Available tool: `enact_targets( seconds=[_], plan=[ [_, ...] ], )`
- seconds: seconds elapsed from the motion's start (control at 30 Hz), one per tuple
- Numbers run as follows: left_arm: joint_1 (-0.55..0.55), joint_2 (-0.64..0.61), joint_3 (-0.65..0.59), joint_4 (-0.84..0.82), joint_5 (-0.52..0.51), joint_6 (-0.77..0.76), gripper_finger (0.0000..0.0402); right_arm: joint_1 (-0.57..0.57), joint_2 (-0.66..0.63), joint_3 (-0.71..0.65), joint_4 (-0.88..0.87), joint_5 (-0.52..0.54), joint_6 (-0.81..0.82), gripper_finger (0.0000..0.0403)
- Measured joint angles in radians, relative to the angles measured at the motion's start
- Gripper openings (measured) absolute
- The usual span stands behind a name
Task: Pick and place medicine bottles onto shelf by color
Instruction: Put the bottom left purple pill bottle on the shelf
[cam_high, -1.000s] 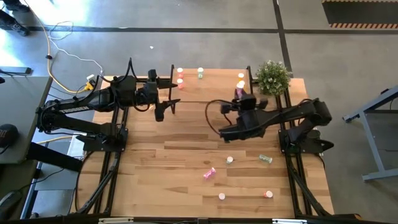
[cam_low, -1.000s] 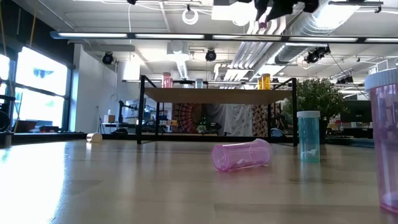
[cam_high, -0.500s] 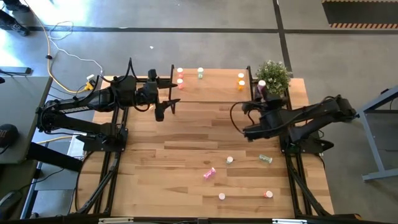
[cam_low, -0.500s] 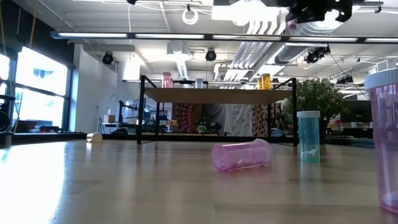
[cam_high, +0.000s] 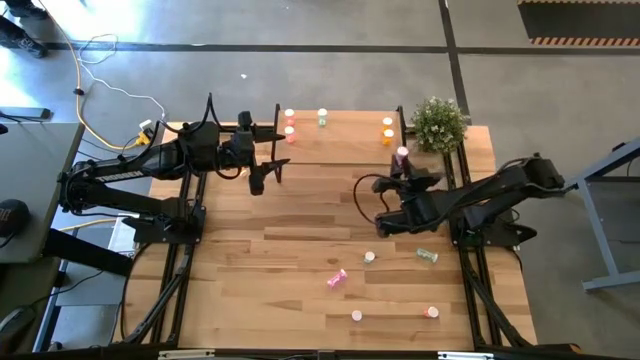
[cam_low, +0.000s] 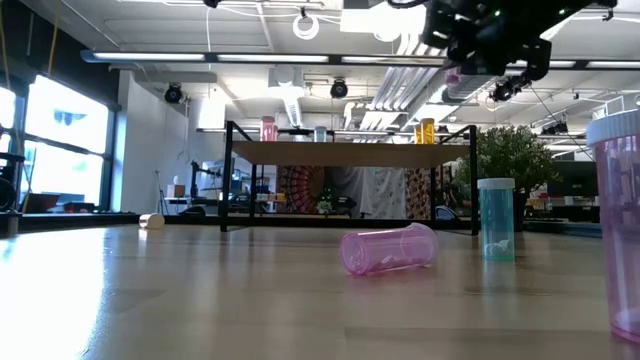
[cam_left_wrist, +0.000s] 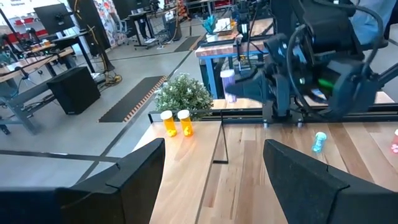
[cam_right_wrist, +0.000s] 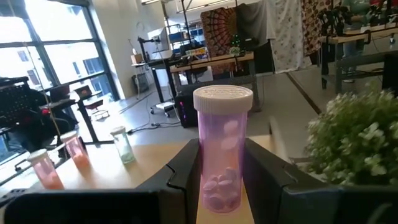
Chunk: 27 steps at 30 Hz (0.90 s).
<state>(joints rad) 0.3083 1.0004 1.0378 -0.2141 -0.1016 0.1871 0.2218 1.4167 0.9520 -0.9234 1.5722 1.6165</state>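
My right gripper (cam_high: 402, 165) is shut on a pink medicine bottle (cam_right_wrist: 222, 155) with a white cap and holds it in the air, right of the shelf's right end and near the plant. The shelf (cam_high: 340, 135) stands on thin black legs at the table's far edge. It carries two reddish bottles (cam_high: 290, 125) at its left end, a green one (cam_high: 322, 118) beside them and two orange ones (cam_high: 388, 130) at its right end. My left gripper (cam_high: 268, 178) waits open by the shelf's left end, holding nothing. My right gripper pinches the pink bottle's lower body (cam_right_wrist: 205, 177) between its two fingers (cam_right_wrist: 185, 171), one on each side wall. The fingers reach in level from the table's near side. The bottle stands upright, white cap (cam_right_wrist: 222, 97) up, lifted clear of table and shelf.
A potted plant (cam_high: 438, 123) stands at the far right corner beside the shelf. Several loose bottles are on the near half of the table: a pink one lying down (cam_high: 336, 280), a green one (cam_high: 427, 255) and others (cam_high: 369, 257) near the front edge.
My right gripper, still shut on the pink bottle, first swung right toward the plant. It then came back a little to the left and toward the near edge while sinking. The bottle has stayed upright and clear of the shelf.
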Motion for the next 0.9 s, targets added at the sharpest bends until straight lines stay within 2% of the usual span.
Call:
enact_targets(
  seconds=[0.33,0.57,0.7,0.8,0.9],
  plan=[
    [0.0,0.0,0.0,0.0,-0.019,0.008,0.0264,-0.026,0.133,0.0,0.286,-0.001,-0.157,0.0088],
    [0.0,0.0,0.0,0.001,-0.019,0.008,0.0264,-0.094,0.188,0.0,0.485,-0.071,-0.306,0.0088],
    [0.0,0.0,0.0,0.001,-0.029,0.008,0.0264,-0.128,0.215,0.001,0.665,-0.131,-0.485,0.0087],
    [0.0,0.0,0.0,0.001,-0.042,0.008,0.0264,-0.153,0.238,0.001,0.857,-0.136,-0.684,0.0087],
    [0.0,0.0,0.0,0.001,-0.044,0.008,0.0264,-0.192,0.26,0.002,1.002,-0.212,-0.883,0.0087]
  ],
)
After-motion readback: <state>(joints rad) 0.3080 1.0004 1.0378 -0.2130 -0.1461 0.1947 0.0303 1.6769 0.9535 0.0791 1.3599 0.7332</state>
